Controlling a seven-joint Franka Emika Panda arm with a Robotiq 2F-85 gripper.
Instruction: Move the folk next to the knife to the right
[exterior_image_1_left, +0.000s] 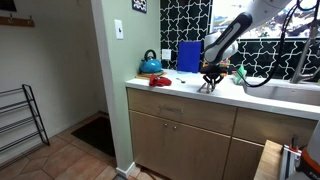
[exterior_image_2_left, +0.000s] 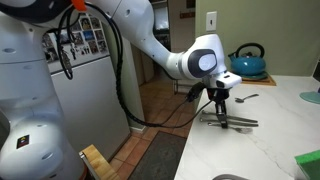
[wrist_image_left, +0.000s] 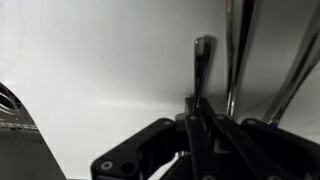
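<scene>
My gripper (wrist_image_left: 200, 118) points down at the white counter and is shut on a thin metal handle, the fork (wrist_image_left: 202, 60), which sticks out beyond the fingertips. Two more metal utensils, one of them the knife (wrist_image_left: 234, 50), lie just to its right in the wrist view; I cannot tell which is the knife. In both exterior views the gripper (exterior_image_2_left: 220, 101) (exterior_image_1_left: 210, 80) stands low over the counter, with the utensils (exterior_image_2_left: 240, 122) lying beside its tips. The fork's head shows past the fingers in the second exterior view.
A blue kettle (exterior_image_2_left: 248, 62) (exterior_image_1_left: 150, 64) stands at the counter's wall end. A blue board (exterior_image_1_left: 188, 56) and a red item (exterior_image_1_left: 160, 81) are near it. Another utensil (exterior_image_2_left: 248, 98) lies behind the gripper. A sink (exterior_image_1_left: 290, 90) with a tap is on the right in the first exterior view.
</scene>
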